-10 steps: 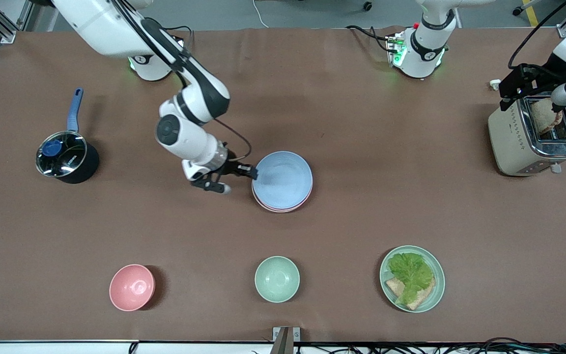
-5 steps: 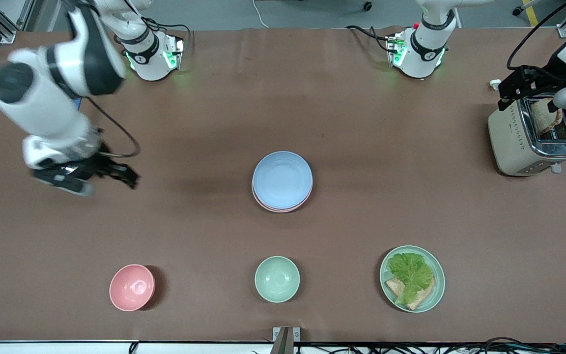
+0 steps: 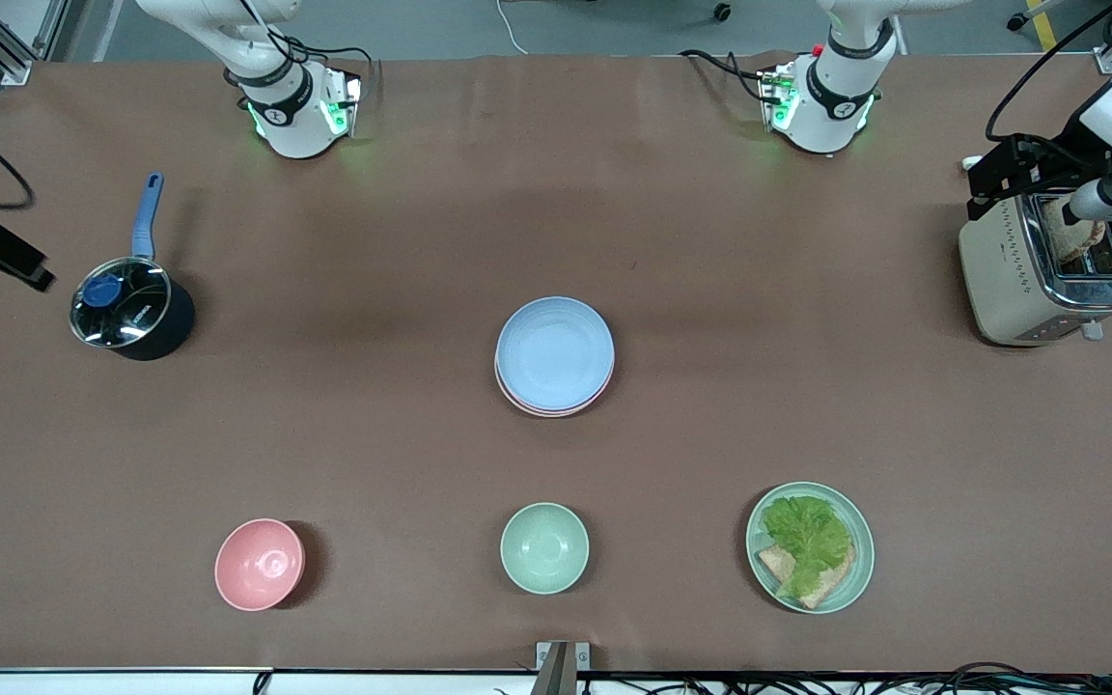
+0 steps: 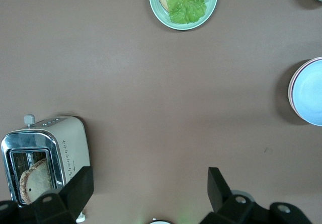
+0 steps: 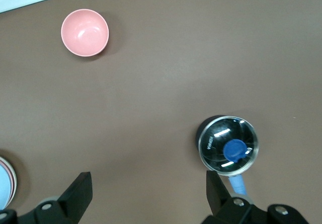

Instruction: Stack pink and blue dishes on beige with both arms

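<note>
The right gripper (image 5: 147,184) has its jaws wide apart and holds nothing. It hangs over the right arm's end of the table (image 3: 710,241), close by the pot (image 3: 131,314) and well apart from the plates. That looks like a parked pose that leaves the stack clear.

The left gripper (image 4: 149,181) is likewise spread and empty. It waits above the toaster (image 3: 1039,280) at the left arm's end.

Between the two arms, mid-table, lies the stack. The blue plate (image 3: 554,349) is on top, with the pink plate (image 3: 546,409) showing as a thin rim under it on the side nearer the camera. The beige plate is hidden if it lies beneath; I cannot tell. With both grippers empty and away, I judge the stacking done.
</note>
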Action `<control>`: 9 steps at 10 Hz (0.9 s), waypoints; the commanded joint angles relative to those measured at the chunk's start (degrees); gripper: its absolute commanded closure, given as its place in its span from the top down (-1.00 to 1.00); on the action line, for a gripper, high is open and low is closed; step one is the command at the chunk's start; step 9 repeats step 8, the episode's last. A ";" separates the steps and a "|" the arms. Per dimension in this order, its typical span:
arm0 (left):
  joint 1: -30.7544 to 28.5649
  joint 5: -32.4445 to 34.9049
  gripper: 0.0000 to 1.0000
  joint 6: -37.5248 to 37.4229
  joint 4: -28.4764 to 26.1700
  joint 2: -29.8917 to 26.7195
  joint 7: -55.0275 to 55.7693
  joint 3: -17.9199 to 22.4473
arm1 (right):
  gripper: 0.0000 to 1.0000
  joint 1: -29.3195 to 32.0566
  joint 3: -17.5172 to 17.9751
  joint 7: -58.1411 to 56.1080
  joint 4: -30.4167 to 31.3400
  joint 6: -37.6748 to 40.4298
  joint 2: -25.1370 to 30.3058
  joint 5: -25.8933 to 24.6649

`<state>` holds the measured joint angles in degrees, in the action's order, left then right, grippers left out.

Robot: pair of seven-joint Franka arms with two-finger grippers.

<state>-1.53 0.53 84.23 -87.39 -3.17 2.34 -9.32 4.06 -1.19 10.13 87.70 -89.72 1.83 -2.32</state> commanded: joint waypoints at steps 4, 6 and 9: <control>-0.41 -0.53 1.00 -0.38 -0.50 0.27 0.29 -0.17 | 1.00 0.34 0.66 -3.80 -6.14 6.57 -1.12 0.91; -0.41 -0.18 1.00 -0.38 0.12 0.36 -0.06 -0.08 | 1.00 0.07 0.75 -3.80 -6.05 7.01 -1.12 0.91; -0.58 -0.44 1.00 -0.38 0.64 0.36 -0.23 -0.08 | 1.00 0.07 0.75 -3.80 -5.96 7.28 -1.12 1.00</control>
